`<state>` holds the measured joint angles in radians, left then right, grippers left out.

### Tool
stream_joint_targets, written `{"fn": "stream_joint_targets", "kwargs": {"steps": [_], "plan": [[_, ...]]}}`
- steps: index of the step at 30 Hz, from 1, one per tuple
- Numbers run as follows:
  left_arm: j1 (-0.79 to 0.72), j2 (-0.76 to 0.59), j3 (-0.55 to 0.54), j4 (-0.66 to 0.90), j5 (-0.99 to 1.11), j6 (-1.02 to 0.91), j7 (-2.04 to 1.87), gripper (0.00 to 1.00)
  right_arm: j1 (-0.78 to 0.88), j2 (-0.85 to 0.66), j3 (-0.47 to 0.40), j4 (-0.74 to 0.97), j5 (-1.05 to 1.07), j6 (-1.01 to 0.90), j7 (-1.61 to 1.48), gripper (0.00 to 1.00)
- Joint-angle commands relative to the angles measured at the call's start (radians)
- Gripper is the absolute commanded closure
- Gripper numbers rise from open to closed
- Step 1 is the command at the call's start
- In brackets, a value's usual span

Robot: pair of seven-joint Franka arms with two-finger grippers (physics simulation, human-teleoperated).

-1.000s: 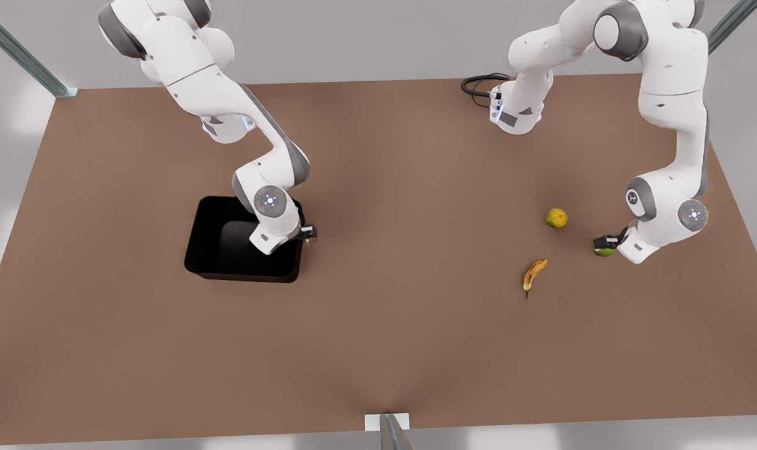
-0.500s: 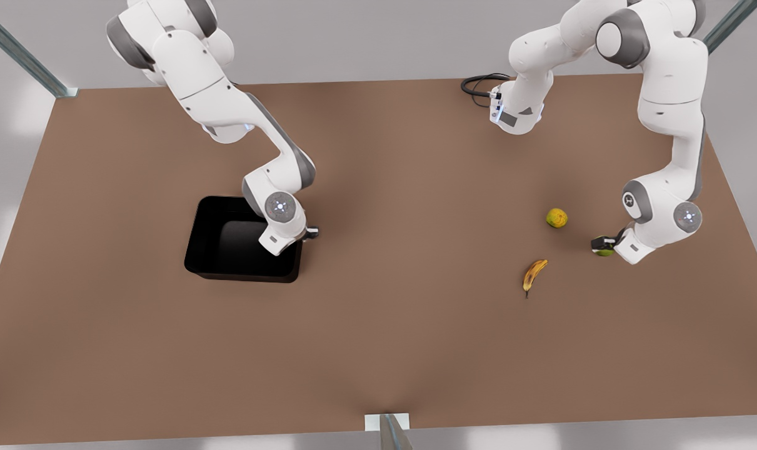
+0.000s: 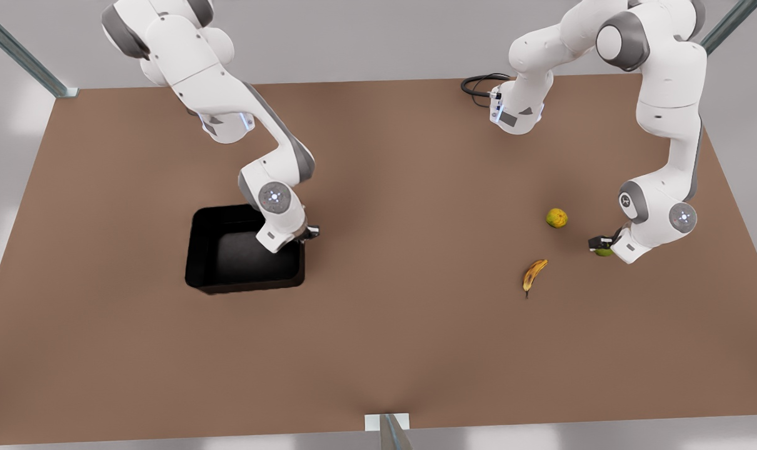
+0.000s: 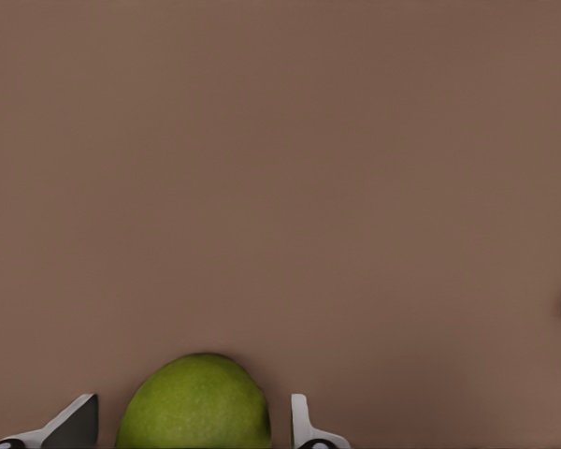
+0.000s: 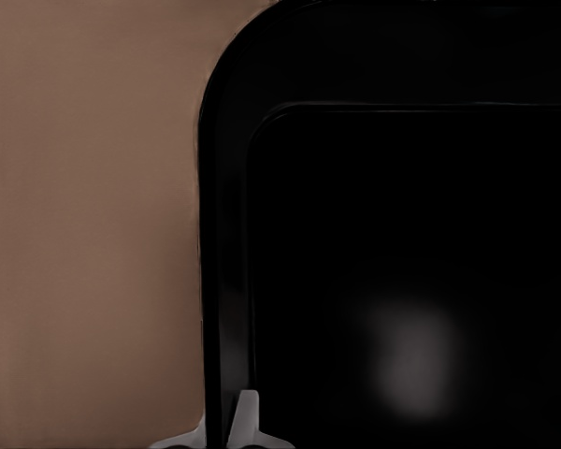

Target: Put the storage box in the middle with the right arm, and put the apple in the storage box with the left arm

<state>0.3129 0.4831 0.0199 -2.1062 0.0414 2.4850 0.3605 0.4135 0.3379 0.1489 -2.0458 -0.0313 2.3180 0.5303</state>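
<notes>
**Both grasps forming, nothing delivered yet**

Right pincer (image 3: 307,233) is gripping the storage box (image 3: 228,275) wall, narrow; box is sitting toward the front view's left, not yet centred. Left pincer (image 3: 601,245) is straddling the apple (image 4: 194,404), fingers (image 4: 301,421) apart, apple resting on the worktop (image 3: 403,325).

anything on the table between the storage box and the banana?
Nothing. In the front view the table is bare between the storage box and the banana.
</notes>
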Motion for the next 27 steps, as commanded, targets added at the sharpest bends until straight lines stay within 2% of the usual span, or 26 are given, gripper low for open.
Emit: {"fn": "stream_joint_targets", "kwargs": {"steps": [1, 3, 6, 10, 18, 27], "plan": [[0.0, 0.0, 0.0, 0.0, 0.003, 0.0, 0.0, 0.02, 0.005, 0.0, 0.0, 0.006, -0.002, -0.002, 0.004, 0.79], [0.0, 0.003, 0.0, 0.0, 0.003, 0.0, 0.0, 0.04, 0.028, 0.0, -0.002, 0.026, -0.002, 0.001, 0.002, 0.79], [0.0, 0.002, 0.0, 0.0, 0.003, 0.0, 0.0, 0.15, 0.079, 0.016, -0.002, 0.095, -0.001, 0.004, 0.004, 0.79], [0.0, 0.002, 0.0, 0.0, 0.003, 0.0, 0.002, 0.15, 0.165, 0.067, -0.005, 0.19, -0.004, 0.006, 0.004, 0.79], [0.0, 0.002, 0.0, 0.0, 0.003, 0.0, 0.002, 0.16, 0.387, 0.145, -0.109, 0.32, -0.004, 0.006, 0.053, 0.79], [0.0, 0.003, -0.002, 0.0, 0.003, 0.0, 0.002, 0.25, 0.561, 0.345, -0.141, 0.616, -0.006, 0.009, 0.295, 0.79]]}}
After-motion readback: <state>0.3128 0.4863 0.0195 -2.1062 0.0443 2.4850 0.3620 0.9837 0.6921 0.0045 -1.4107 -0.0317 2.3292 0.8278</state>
